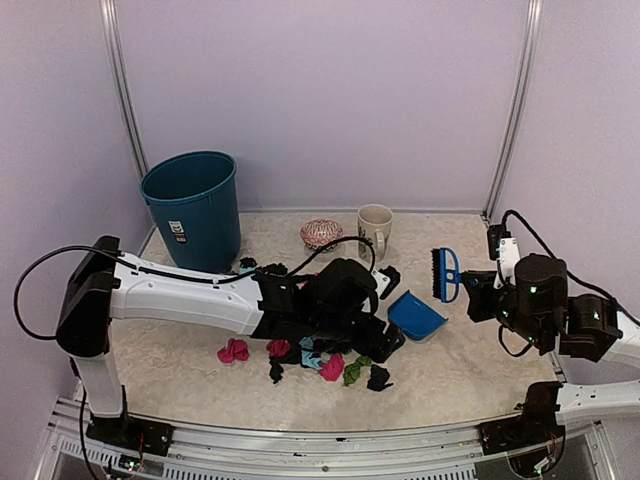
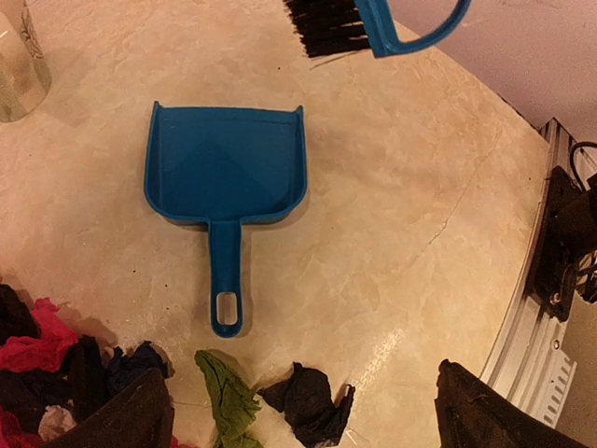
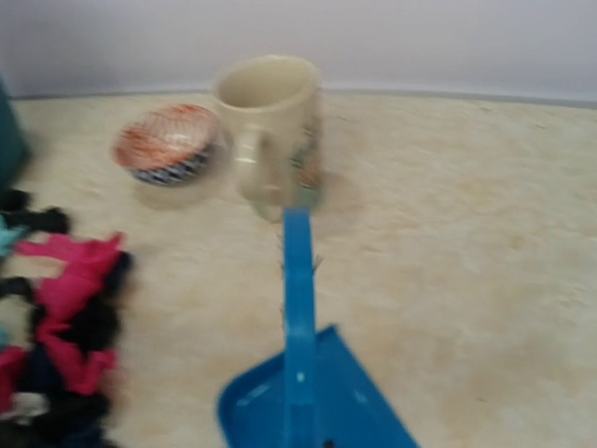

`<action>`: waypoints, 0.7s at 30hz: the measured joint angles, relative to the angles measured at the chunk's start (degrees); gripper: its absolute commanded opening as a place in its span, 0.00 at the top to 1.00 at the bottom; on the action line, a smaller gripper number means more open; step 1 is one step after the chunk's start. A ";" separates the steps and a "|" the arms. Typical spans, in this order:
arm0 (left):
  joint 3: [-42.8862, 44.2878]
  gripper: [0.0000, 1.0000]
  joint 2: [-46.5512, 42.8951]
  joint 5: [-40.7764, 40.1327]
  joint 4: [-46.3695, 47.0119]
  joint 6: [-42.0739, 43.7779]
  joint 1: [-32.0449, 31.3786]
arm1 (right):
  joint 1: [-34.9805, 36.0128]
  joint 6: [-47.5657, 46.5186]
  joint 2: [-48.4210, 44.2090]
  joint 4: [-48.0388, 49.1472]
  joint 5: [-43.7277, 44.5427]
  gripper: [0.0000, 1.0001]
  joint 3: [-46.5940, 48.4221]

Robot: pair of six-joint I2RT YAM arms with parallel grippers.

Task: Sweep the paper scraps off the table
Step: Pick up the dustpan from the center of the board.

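Observation:
The paper scraps (image 1: 300, 355) lie in a loose pile of pink, black, green and light blue wads on the table (image 1: 480, 370), front centre. My left gripper (image 1: 385, 345) is open and empty, hovering over the pile's right end. In the left wrist view (image 2: 300, 392) its jaws stand wide apart, with a black scrap (image 2: 303, 401) and a green scrap (image 2: 229, 401) below them. The blue dustpan (image 2: 224, 168) lies flat just beyond, handle toward the gripper. My right gripper (image 1: 468, 287) is shut on the blue brush (image 1: 443, 273), held above the dustpan (image 1: 417, 315); its fingers are hidden in the right wrist view.
A teal waste bin (image 1: 193, 208) stands at the back left. A cream mug (image 1: 375, 228) and a small patterned bowl (image 1: 321, 233) stand at the back centre. More scraps (image 1: 233, 350) lie left of the pile. The metal frame edge (image 1: 330, 440) runs along the front.

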 measured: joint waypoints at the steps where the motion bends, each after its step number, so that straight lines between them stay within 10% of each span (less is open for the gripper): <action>1: 1.75 0.05 1.49 -0.31 -1.38 0.33 -0.44 | -0.63 0.00 0.96 -0.44 0.26 1.00 0.39; 21: 27.26 0.25 24.63 -2.38 -19.93 2.82 0.79 | -19.26 -6.03 7.28 -0.11 -12.02 1.00 2.45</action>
